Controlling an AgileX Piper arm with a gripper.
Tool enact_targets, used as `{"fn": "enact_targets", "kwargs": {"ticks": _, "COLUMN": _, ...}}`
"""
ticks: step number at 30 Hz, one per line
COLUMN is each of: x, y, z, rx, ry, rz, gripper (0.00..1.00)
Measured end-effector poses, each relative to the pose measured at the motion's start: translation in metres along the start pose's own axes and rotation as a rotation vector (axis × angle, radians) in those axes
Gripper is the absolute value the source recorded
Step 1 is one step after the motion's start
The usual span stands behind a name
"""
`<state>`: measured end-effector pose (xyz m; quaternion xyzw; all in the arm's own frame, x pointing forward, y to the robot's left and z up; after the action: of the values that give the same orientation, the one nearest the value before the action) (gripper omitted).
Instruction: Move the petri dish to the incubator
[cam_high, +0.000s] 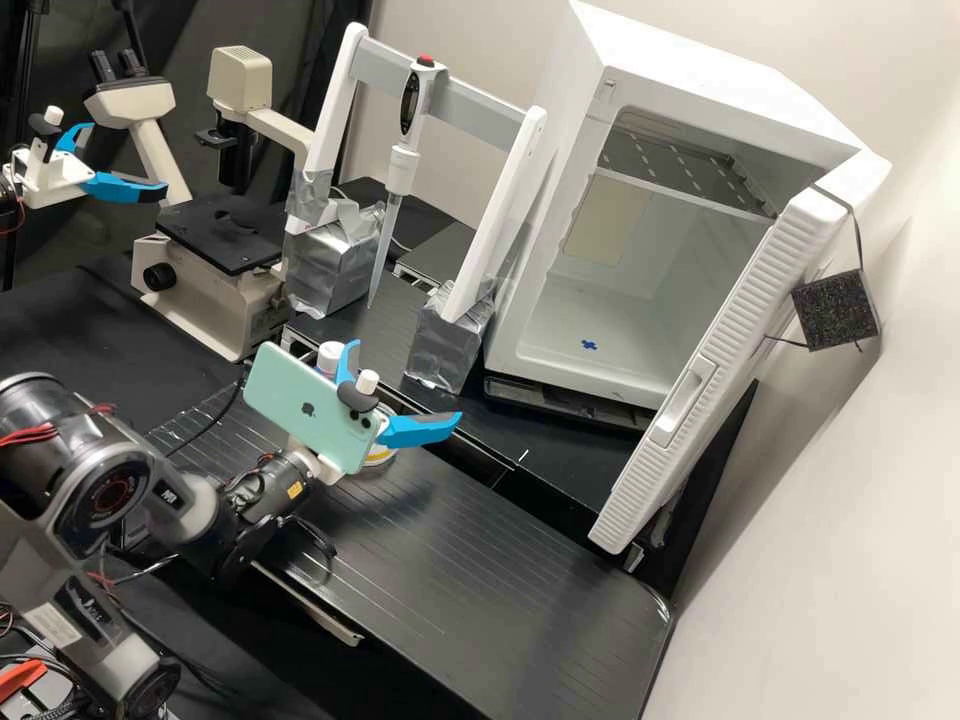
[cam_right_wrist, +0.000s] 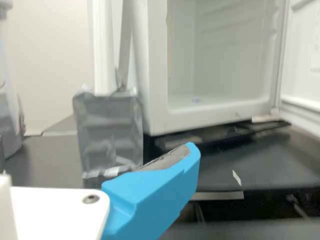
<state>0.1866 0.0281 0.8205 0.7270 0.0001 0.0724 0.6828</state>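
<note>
Above the bench, the hand faces the incubator, spread wide and empty.

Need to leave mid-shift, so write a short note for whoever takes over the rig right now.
Gripper: open, holding nothing, over the bench in front of the incubator.
Job's things: the incubator's door stands open; a blue mark lies on its floor. I cannot tell where the petri dish is.
Done: incubator open. The dish is not in yet.
Left: probably locate the dish first, then move it in.
</note>
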Motion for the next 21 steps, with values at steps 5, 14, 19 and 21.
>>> {"fn": "enact_targets", "kwargs": {"ticks": 5, "x": -0.014, "y": 0.001, "z": -0.002, "rx": -0.002, "ry": 0.013, "rz": 0.006, "gripper": 1.00}}
{"fn": "enact_targets", "kwargs": {"ticks": 14, "x": -0.015, "y": -0.006, "z": -0.010, "rx": -0.023, "ry": 0.087, "rz": -0.062, "gripper": 1.00}}
{"fn": "enact_targets", "kwargs": {"ticks": 19, "x": -0.013, "y": -0.018, "z": -0.006, "rx": -0.011, "ry": 0.065, "rz": -0.123, "gripper": 1.00}}
{"fn": "enact_targets", "kwargs": {"ticks": 21, "x": -0.012, "y": -0.020, "z": -0.004, "rx": -0.011, "ry": 0.051, "rz": -0.135, "gripper": 1.00}}
